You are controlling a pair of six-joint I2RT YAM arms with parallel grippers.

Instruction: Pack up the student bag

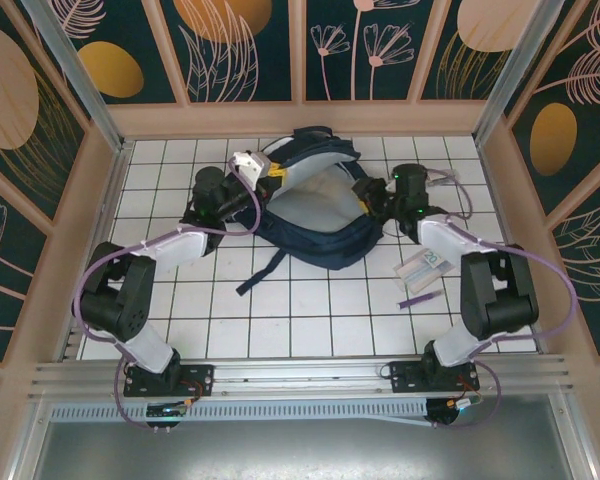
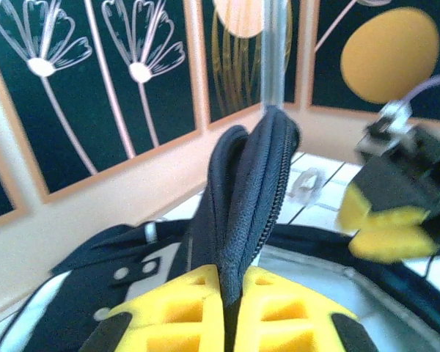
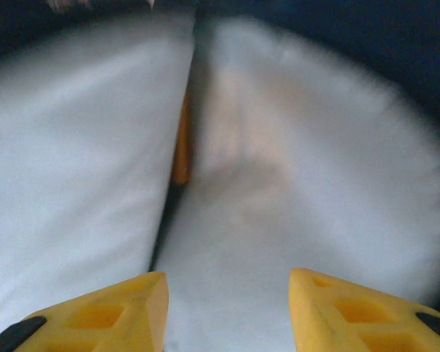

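Left end effector (image 2: pixel 231 293) is clamped tight on the zipped rim of the student bag (image 1: pixel 315 240). The left wrist shows us the zip teeth, the top view the whole bag. Right end effector (image 3: pixel 227 301) stands half open, empty, over the bag's pale lining. We count one bag, mid-bench (image 1: pixel 280 320), mouth upward, long axis near-to-far, carry loop far. One purple pen (image 1: pixel 418 299) and one packet (image 1: pixel 423 268) lie right of it.

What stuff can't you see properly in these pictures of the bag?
- Inside the bag: top view, too small, right gripper covers part.
- Orange thing: right wrist view, blurred, tucked in a white fold.
- Packet print: top view, too small.
- Bag's lower part: left wrist view, hidden by left gripper.
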